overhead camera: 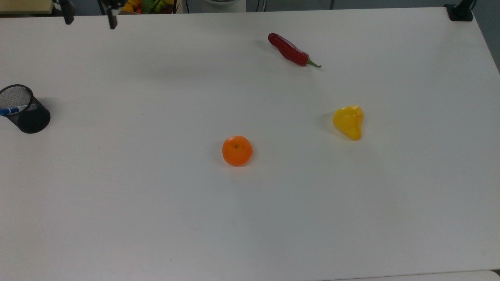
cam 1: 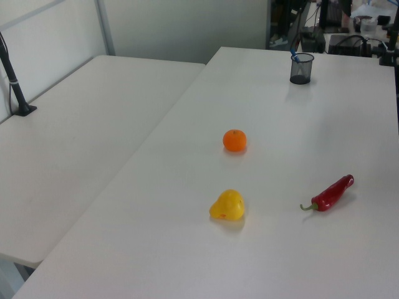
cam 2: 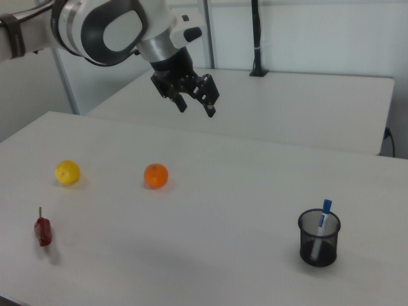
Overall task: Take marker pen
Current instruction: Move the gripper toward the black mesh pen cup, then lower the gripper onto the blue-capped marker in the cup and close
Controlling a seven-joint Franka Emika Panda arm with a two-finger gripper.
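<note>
The marker pen (overhead camera: 10, 110) has a white barrel and a blue cap. It stands tilted in a black mesh cup (overhead camera: 29, 117) at the top view's left edge, cap sticking out over the rim. The right view has the marker pen (cam 2: 322, 223) upright in the cup (cam 2: 319, 242) at the right view's lower right. The left view has the cup (cam 1: 301, 70) at the far end of the table with the pen's blue cap (cam 1: 293, 52) above it. My gripper (overhead camera: 91, 23) hangs open and holds nothing at the table's far edge, well off from the cup. In the right view the gripper (cam 2: 196, 108) is high above the table.
An orange (overhead camera: 237, 150) lies mid-table, a yellow pear-shaped fruit (overhead camera: 349, 121) to the top view's right, and a red chili pepper (overhead camera: 291, 50) further back. A fruit basket (overhead camera: 150, 4) sits beyond the far edge. A second table (cam 1: 75, 137) adjoins on the left view's left.
</note>
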